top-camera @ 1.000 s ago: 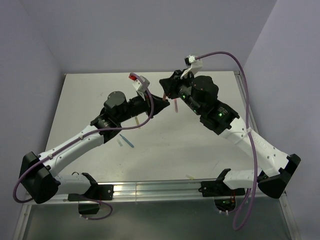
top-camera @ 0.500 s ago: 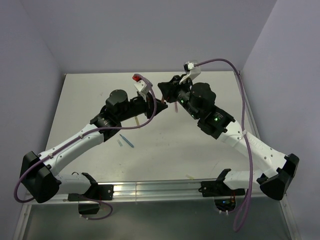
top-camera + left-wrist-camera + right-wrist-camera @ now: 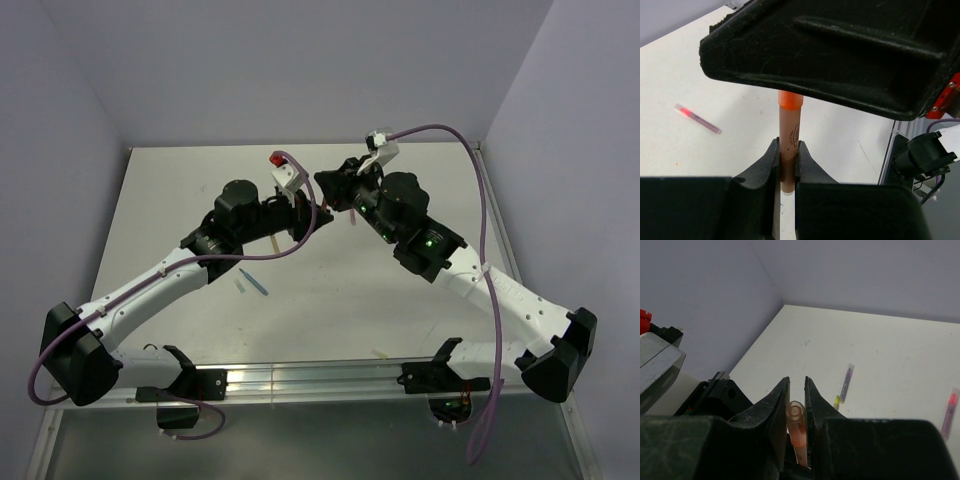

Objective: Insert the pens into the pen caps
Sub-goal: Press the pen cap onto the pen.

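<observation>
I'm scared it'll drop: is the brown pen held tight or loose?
Held: the left gripper is shut on the pen, fingers touching both sides.

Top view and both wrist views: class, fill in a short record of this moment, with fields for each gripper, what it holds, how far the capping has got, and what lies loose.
left gripper: shut on the orange pen, gripped near one end
right gripper: shut on the orange cap, closed end showing
grippers: close together above the table
capping: pen's far end runs behind the right gripper; whether it is in the cap is hidden
loose on table: blue pen; purple pen
</observation>
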